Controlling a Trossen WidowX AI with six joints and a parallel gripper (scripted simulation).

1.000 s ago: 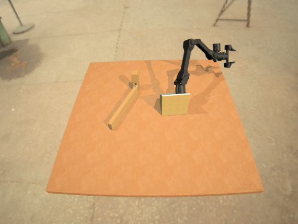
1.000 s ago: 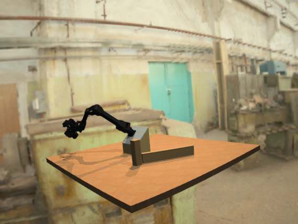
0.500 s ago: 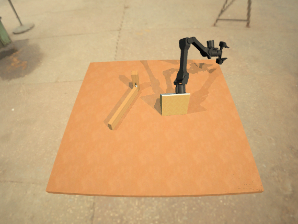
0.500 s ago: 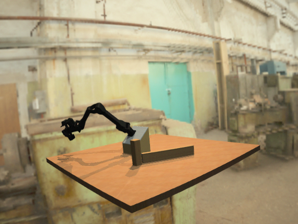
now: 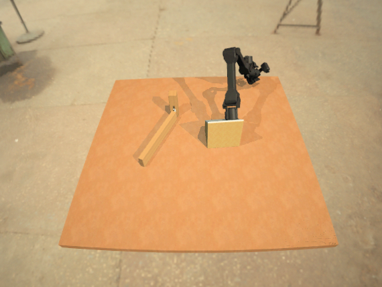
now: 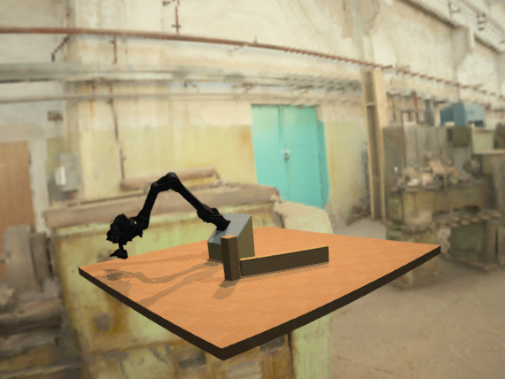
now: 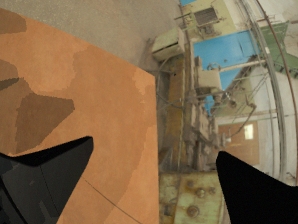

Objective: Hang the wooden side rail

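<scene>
A turquoise double door point(image 6: 285, 155) stands in stained walls.

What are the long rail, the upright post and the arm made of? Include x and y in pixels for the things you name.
The rail point(image 5: 157, 139) point(image 6: 285, 260) and post point(image 5: 172, 98) point(image 6: 230, 259) look like plain wood: matte, tan tops with faint grain. The arm point(image 5: 231, 78) point(image 6: 151, 201) is black, perhaps plastic or painted metal; the pictures don't settle which.

1 rail point(image 5: 158, 138) beside 1 post point(image 5: 173, 100)
</scene>
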